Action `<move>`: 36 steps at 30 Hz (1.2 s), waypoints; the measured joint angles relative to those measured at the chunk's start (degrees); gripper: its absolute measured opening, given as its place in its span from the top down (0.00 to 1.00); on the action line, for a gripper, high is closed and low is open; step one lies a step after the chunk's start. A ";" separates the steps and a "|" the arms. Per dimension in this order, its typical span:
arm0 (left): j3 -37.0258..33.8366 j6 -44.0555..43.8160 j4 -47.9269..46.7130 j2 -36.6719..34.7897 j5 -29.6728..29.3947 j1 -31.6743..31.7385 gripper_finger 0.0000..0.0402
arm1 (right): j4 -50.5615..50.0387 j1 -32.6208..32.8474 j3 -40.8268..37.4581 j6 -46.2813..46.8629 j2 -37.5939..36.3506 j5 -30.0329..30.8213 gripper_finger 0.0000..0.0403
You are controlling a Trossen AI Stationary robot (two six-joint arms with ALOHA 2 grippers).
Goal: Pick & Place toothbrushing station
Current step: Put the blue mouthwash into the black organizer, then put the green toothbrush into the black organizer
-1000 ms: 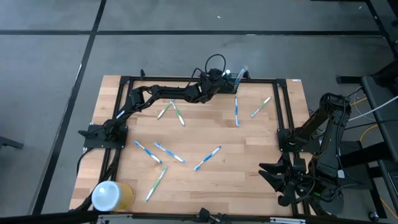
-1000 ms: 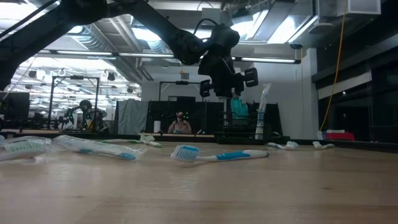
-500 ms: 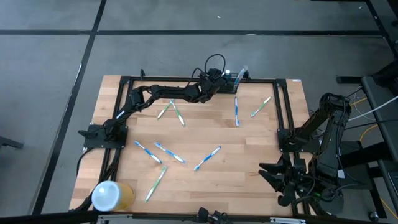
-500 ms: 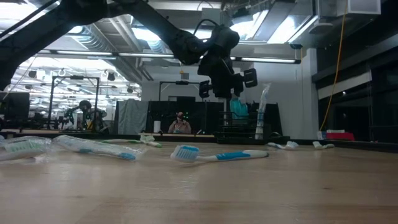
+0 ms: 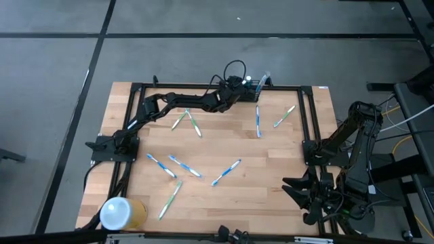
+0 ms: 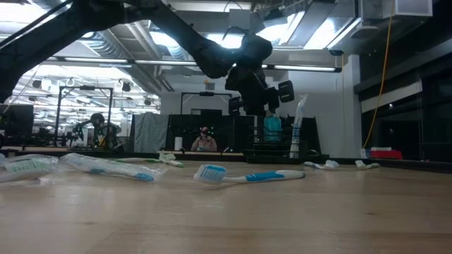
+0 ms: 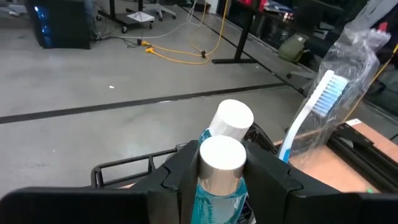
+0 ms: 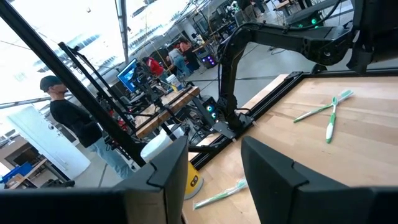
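— High view first: where's the rack point(image 5: 260, 87)?
— At twelve o'clock, on the table's point(image 5: 271, 169) far edge, slightly right of centre. One wrapped brush point(image 7: 317, 106) stands in it, and so does a white-capped blue bottle point(image 7: 231, 120).
— And the left gripper point(image 5: 245, 87)?
— Right at the rack. In its wrist view the fingers point(image 7: 177, 174) sit either side of a second white-capped bottle point(image 7: 219, 167); whether they are pinching it or letting go, I cannot tell.
— The right gripper point(image 8: 211, 171)?
— Parked high over the table near four o'clock, fingers spread, nothing between them.
— How far along?
— Early, I'd judge. About eight brushes point(image 5: 226, 172) lie scattered on the wood and a yellow cylinder point(image 5: 122, 213) sits at seven o'clock.
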 joint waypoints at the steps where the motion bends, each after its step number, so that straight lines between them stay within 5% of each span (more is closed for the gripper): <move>1: 0.00 0.23 -0.06 0.00 0.06 0.00 0.72 | 0.02 -0.02 0.00 -0.20 0.00 0.00 0.62; 29: 0.00 2.42 1.54 -0.03 0.74 -0.07 0.61 | 0.46 0.00 0.00 -0.45 0.00 0.00 0.62; 36: -0.13 11.88 2.78 -4.06 -0.14 -0.83 0.61 | 0.45 -0.02 0.00 -0.78 0.00 -0.22 0.62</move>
